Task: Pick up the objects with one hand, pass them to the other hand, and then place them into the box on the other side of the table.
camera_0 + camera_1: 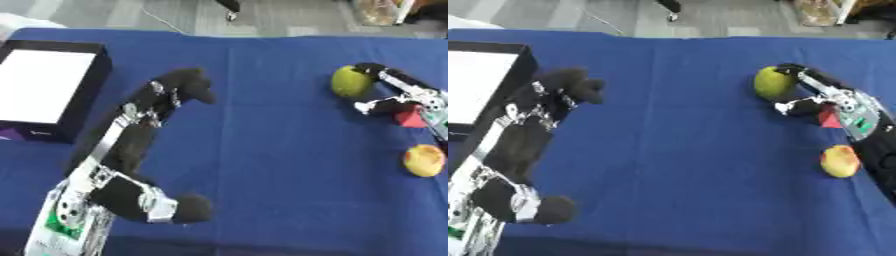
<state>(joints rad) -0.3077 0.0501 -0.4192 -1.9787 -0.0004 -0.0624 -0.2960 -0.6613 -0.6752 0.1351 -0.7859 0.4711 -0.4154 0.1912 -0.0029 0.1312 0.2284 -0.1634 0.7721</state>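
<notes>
- Right hand point(815, 95) reaches in from the right edge of the blue table point(684, 150); its fingers are curved and lie against the right side of the green fruit point(772, 83), while the thumb points left below the fruit and does not close on it.
- Green fruit is roundish, so it has no clear long axis; it sits on the cloth at the far right part of the table.
- Red block point(409, 119) lies just under the right hand, partly hidden, with one corner pointing toward the near edge.
- Yellow fruit point(424, 160) with a reddish patch lies nearer the camera, close to the right edge, apart from the hand.
- Left hand point(179, 90) hovers at the left-centre with fingers curled and holding nothing.
- Box point(52, 85), black with a white inside, stands at the far left; its long side runs away from the camera, and it looks empty.
</notes>
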